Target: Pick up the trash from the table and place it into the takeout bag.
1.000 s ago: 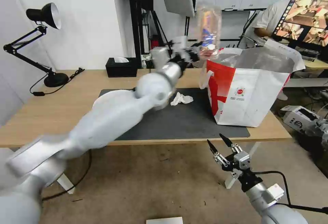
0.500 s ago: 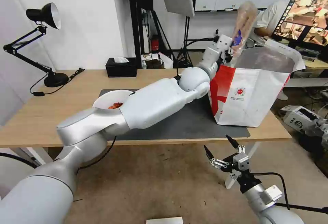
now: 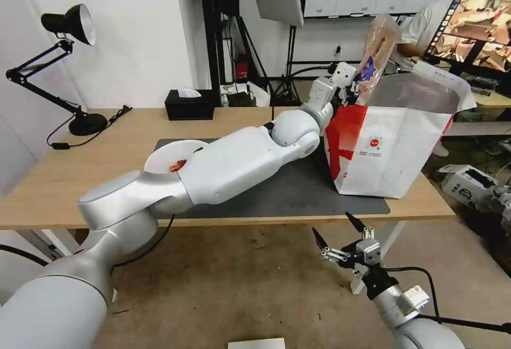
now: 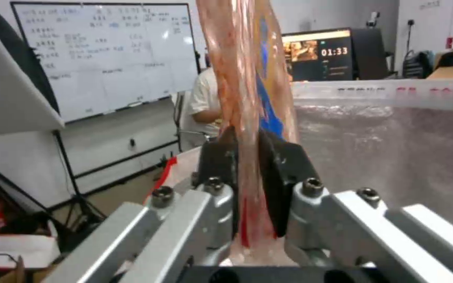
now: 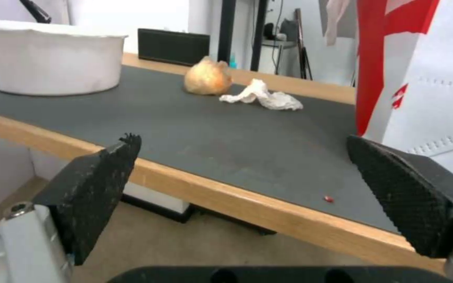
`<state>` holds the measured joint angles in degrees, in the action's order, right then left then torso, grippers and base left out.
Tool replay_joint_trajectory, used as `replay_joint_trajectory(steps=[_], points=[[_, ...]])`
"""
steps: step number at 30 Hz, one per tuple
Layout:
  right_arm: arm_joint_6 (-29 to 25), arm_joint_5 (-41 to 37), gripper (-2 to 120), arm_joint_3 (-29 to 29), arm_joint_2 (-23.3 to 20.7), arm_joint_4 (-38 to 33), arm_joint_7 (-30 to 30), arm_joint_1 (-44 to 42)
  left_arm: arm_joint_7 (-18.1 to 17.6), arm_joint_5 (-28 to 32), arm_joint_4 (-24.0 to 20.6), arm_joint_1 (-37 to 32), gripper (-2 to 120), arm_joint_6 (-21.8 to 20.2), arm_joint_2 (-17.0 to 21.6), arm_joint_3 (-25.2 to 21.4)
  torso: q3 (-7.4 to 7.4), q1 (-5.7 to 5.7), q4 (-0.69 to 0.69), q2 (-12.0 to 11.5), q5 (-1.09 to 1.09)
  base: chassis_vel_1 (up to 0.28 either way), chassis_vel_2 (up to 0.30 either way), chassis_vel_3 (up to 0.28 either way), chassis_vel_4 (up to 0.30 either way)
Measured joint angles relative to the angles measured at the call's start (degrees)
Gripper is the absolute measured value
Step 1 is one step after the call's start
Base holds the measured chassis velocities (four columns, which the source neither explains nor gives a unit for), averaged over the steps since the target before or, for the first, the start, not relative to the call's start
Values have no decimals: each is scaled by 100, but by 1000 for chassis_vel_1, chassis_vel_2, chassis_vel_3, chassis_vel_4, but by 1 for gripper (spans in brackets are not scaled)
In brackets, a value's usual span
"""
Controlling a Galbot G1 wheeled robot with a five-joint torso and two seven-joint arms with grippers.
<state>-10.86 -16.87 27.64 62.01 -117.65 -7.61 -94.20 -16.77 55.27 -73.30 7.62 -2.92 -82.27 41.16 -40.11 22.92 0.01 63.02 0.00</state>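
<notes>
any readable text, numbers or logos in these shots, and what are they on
"01:33": on the monitor behind the takeout bag, left wrist view.
Whiteboard: handwriting too blurred to read.
Takeout bag rim strip: red and black characters, blurred.
Round logo on the takeout bag: small print beneath it too small to read.
Clear plastic bag gripped by the left gripper: blue marking, unreadable.

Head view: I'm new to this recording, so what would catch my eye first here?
The long silver left arm stretches across the table, its tool shut on a clear plastic bag held upright over the open mouth of the white-and-red bag. Below the table edge, the right tool hangs open. A white bowl with red shells sits on the mat.
</notes>
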Motion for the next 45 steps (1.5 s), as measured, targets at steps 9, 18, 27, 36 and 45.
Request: replay_joint_trajectory(steps=[9,18,27,36,45], points=[[101,-74,100,-34,-39,12,48,81,2,198,-143,-27,51,43,48,-107,0,0,-1,0,0,0,0,0,0],[111,-129,100,-49,-65,-20,66,81,-234,506,-710,-133,86,45,327,-215,0,-1,-1,0,0,0,0,0,0],[113,-134,100,67,-49,-160,162,5,-449,375,-1346,-403,100,112,747,-206,0,-1,0,0,-1,0,0,0,0],[111,-124,100,86,65,-287,351,-41,-591,19,-2059,-1020,100,440,1550,-388,0,-1,0,0,-1,0,0,0,0],[-9,-144,100,33,74,-297,605,-8,-587,-326,-2888,-2078,100,490,2485,-1084,1,-1,0,0,-2,0,0,0,0]])
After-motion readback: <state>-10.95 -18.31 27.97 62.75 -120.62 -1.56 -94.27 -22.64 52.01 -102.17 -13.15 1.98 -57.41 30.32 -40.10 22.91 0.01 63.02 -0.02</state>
